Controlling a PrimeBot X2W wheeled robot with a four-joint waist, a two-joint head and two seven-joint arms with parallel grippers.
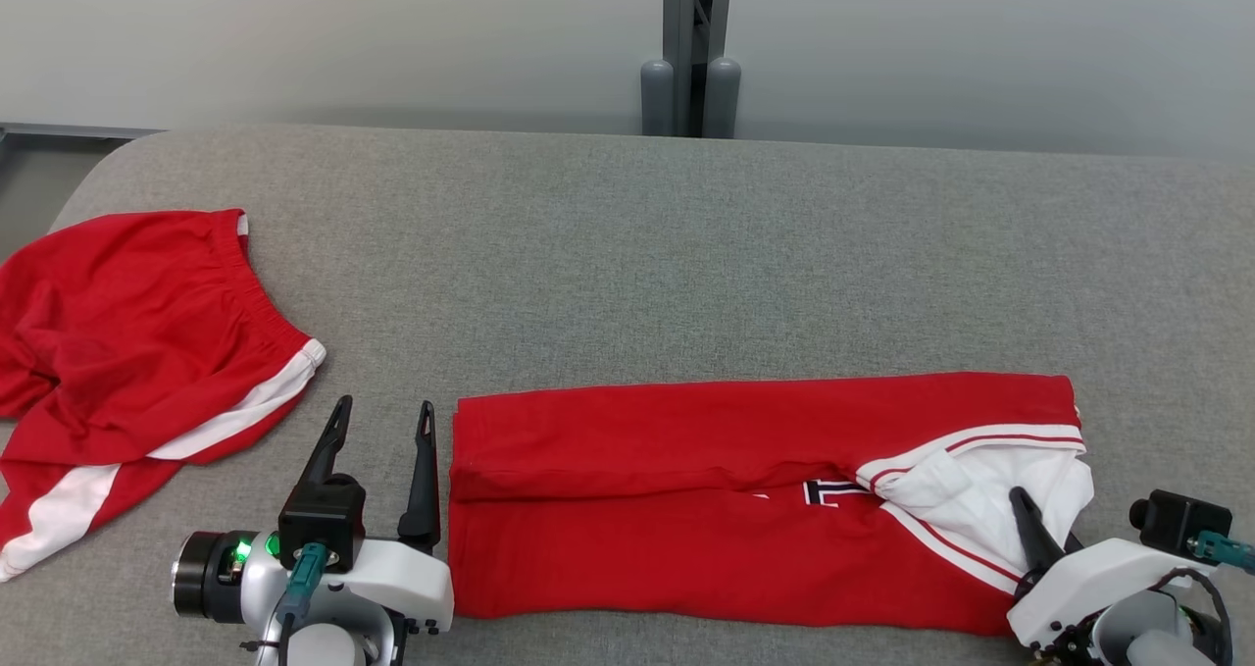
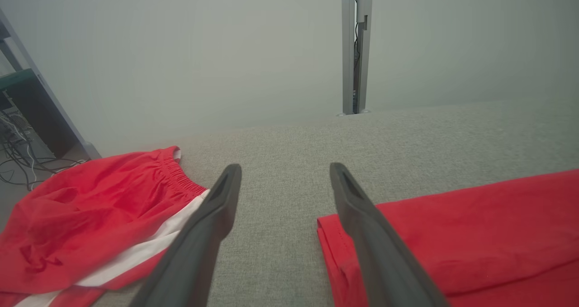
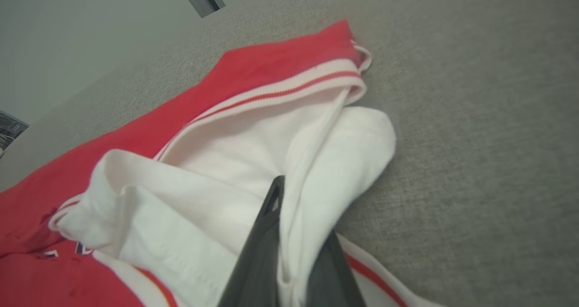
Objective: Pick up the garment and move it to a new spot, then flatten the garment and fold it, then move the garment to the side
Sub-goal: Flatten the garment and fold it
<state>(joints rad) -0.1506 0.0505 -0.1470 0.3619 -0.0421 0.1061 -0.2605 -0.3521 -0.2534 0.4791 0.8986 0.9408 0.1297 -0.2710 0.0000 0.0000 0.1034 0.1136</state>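
The garment [image 1: 706, 489] is a red top with white trim, lying as a long folded strip across the front of the grey table [image 1: 686, 254]. Its white inner part bunches at the right end [image 3: 271, 85]. There my right gripper [image 1: 1029, 509] is shut on a fold of that white cloth, which shows pinched between the fingers in the right wrist view [image 3: 294, 207]. Just off the garment's left edge [image 2: 475, 225], my left gripper [image 1: 384, 406] is held open above the table. Its fingers [image 2: 285, 169] have nothing between them.
Red shorts with white side stripes [image 1: 127, 352] lie crumpled at the table's left edge, close to my left gripper's outer side [image 2: 90, 216]. A grey post [image 1: 691, 48] stands behind the table's far edge. Bare grey tabletop stretches behind the garment.
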